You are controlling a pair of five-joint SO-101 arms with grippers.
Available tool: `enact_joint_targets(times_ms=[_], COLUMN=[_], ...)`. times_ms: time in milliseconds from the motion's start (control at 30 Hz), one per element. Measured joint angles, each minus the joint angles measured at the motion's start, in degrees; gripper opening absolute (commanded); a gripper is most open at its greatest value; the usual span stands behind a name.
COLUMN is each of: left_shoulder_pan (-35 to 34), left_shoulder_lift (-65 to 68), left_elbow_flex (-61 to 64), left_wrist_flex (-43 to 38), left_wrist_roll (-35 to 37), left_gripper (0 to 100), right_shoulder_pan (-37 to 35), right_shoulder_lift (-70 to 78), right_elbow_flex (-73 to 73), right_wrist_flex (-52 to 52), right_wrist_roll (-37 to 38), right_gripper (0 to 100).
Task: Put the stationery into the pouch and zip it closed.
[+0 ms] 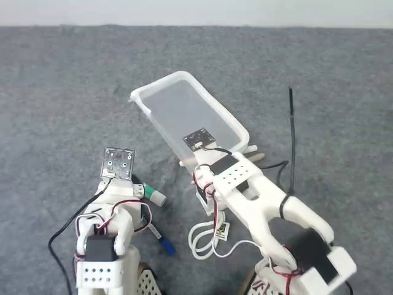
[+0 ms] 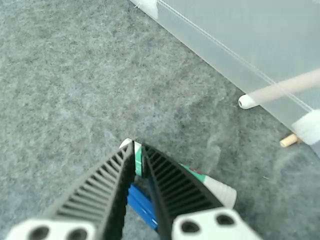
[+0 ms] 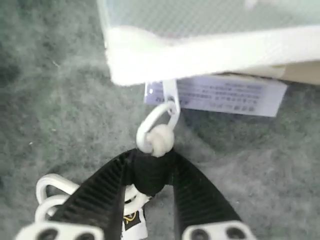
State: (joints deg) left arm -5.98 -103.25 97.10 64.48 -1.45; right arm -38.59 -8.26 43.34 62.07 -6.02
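Setting: robotics lab bench, not a home or office.

Evidence:
- Two small white arms, left arm [image 1: 107,246] and right arm [image 1: 270,203], stand side by side at the near edge of the table [image 1: 61,92]. Their shells look printed, with rows of open screw holes.
- Red and black wiring [image 1: 116,218] runs exposed along the joints. The pouch's white cord [image 1: 206,243] lies looped on the surface and a black cable [image 1: 291,135] trails off beside it.
- The table is covered edge to edge with grey felt.
- A plain pale wall [image 1: 184,12] stands behind.

Grey felt table [image 1: 61,92] carries a translucent pouch [image 1: 178,110], marker [image 1: 155,196] and blue pen [image 1: 165,245].
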Motion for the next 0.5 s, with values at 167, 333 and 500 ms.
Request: enact_joint_targets(times_ms=[167, 333, 500], left_shoulder_pan=[0.00, 0.00, 0.00], left_shoulder_lift=[0.00, 0.00, 0.00], left_elbow_flex=[0.00, 0.00, 0.00], left_wrist_flex=[0.00, 0.00, 0.00], left_wrist_roll=[0.00, 0.00, 0.00], left_gripper=[2, 2, 2], right_shoulder_pan=[0.00, -0.09, -0.18], right_shoulder_lift=[-4.57, -4.66, -1.23], right_elbow_flex=[0.00, 0.00, 0.00], right_wrist_flex=[2.29, 2.46, 0.18], right_wrist_roll=[0.00, 0.00, 0.00], right_gripper=[11.9, 11.6, 8.6])
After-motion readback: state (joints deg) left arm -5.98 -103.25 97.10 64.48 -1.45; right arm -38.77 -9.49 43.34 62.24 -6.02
